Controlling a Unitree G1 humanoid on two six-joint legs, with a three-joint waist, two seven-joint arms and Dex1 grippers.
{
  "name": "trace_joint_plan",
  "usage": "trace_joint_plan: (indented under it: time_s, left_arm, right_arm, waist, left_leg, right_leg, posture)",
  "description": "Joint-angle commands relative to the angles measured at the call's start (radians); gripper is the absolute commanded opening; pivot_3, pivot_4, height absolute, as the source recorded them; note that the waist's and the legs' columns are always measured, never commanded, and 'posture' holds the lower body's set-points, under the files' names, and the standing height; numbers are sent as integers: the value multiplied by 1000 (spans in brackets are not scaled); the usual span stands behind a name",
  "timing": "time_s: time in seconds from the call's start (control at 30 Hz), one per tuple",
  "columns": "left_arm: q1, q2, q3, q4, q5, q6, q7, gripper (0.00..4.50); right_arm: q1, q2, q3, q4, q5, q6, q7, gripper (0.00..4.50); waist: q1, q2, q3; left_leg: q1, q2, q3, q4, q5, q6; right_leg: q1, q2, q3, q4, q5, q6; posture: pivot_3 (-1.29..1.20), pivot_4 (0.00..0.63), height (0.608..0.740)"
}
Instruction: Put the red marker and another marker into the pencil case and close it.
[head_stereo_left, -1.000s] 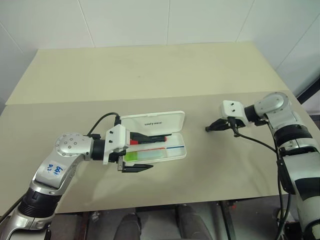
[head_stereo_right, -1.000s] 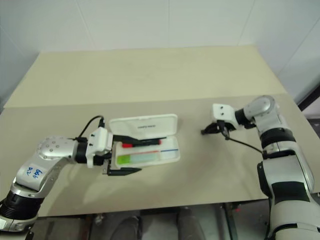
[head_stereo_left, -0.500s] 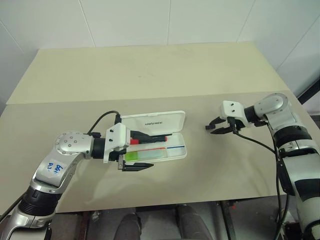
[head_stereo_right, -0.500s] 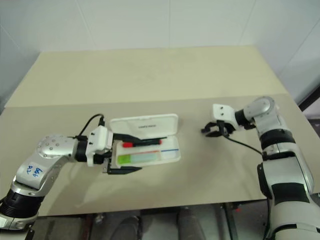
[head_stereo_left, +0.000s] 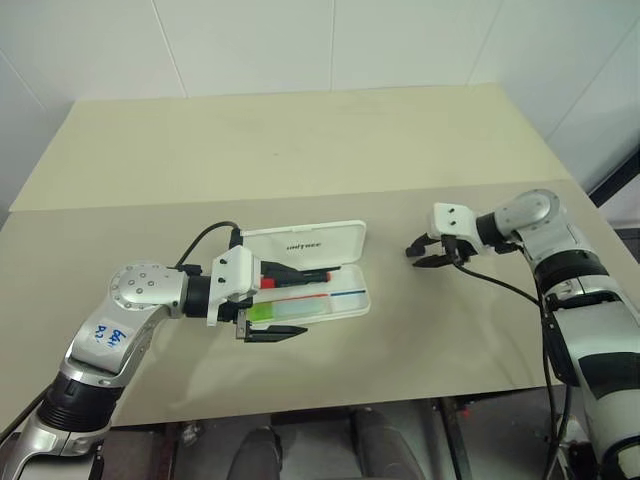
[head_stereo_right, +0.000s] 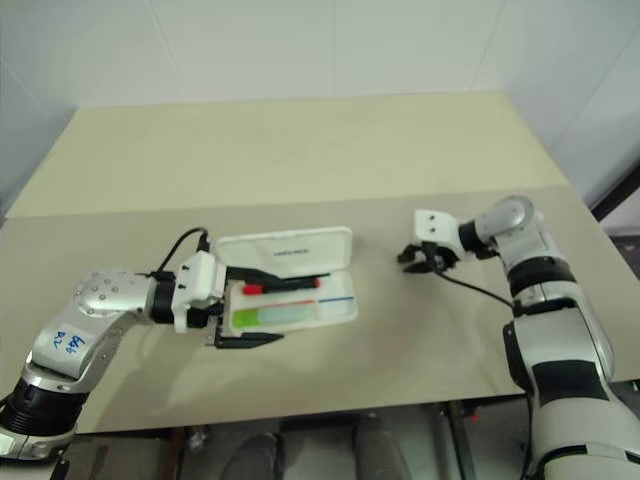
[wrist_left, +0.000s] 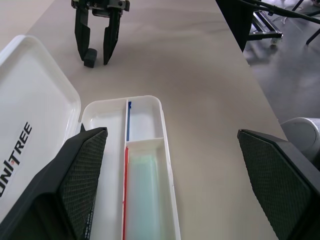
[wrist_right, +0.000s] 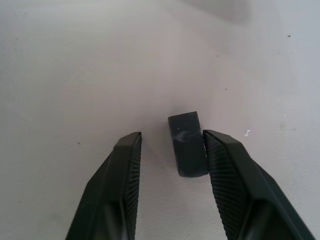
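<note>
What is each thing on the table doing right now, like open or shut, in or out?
pencil case: lid open.
red marker: lying inside the case.
green marker: lying inside the case.
small black block: on the table between the right gripper's fingers.
left gripper: open around the case.
right gripper: open.

The left gripper (head_stereo_left: 272, 303) covers the nine o'clock end of the pencil case (head_stereo_left: 340, 300), hiding the near ends of the red marker (head_stereo_left: 300, 277) and the lime-green marker (head_stereo_left: 285, 311). In the left wrist view the case lid (wrist_left: 35, 125) runs off the frame at nine o'clock, its logo clipped
</note>
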Motion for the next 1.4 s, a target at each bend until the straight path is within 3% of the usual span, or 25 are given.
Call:
trace_joint_plan:
  time_s: [0.03,0.1,0.4,0.53,0.73,0.83,1.03,1.13,1.4]
  left_arm:
    - [-14,-5,6,-10,-10,-2,1,4500]
    - [-17,-8,4,-11,-9,0,1,4500]
    - [-28,-16,-4,-6,-7,0,-4,4500]
    - [-30,-11,-2,-3,-9,1,-9,4500]
    - [-21,-2,5,5,-9,-4,-20,4500]
    - [-15,4,10,13,-7,-11,-28,4500]
    - [-2,12,19,15,-4,-16,-31,4500]
    - [10,19,24,10,-5,-16,-30,4500]
    - [25,41,34,6,-7,-24,-36,4500]
  right_arm:
    - [-9,13,11,16,-15,9,-4,770]
    - [-7,12,11,19,-18,5,-9,329]
    - [5,-9,0,-1,-15,2,-46,329]
    - [14,-47,-27,-82,44,24,74,329]
    - [93,-124,-70,-395,171,163,217,329]
    - [188,-167,-91,-694,280,352,240,329]
    - [396,-185,-113,-1208,462,732,112,329]
    - [480,-168,-105,-1372,500,853,35,329]
    - [525,-85,-40,-1455,491,956,-131,329]
  waist:
    - [-1,0,0]
    - [-1,0,0]
    - [-2,0,0]
    - [0,1,1]
    - [11,5,4]
    - [17,6,4]
    - [22,6,4]
    - [27,5,5]
    - [36,4,5]
  left_leg:
    - [0,0,0,1,0,0]
    - [0,0,0,2,0,0]
    - [0,0,-1,2,0,0]
    - [0,0,-1,2,0,0]
    - [-2,0,-1,1,0,0]
    - [-2,0,-1,0,0,0]
    - [-3,0,-2,1,0,0]
    - [-3,0,-2,2,0,1]
    - [-3,-1,-2,1,0,1]
  right_leg:
    - [0,0,0,1,0,0]
    - [0,0,0,2,0,0]
    - [0,0,0,1,0,0]
    - [0,0,0,2,0,1]
    - [0,0,0,-1,0,1]
    - [-1,0,0,-1,0,1]
    - [-1,0,-1,-1,0,1]
    - [-1,0,-1,-1,0,1]
    - [-1,0,-1,-2,0,1]
  posture:
    - [0,150,740]
    - [0,150,740]
    - [0,150,740]
    - [0,150,740]
    - [0,150,740]
    - [0,150,740]
    - [0,150,740]
    - [0,150,740]
    - [0,150,740]
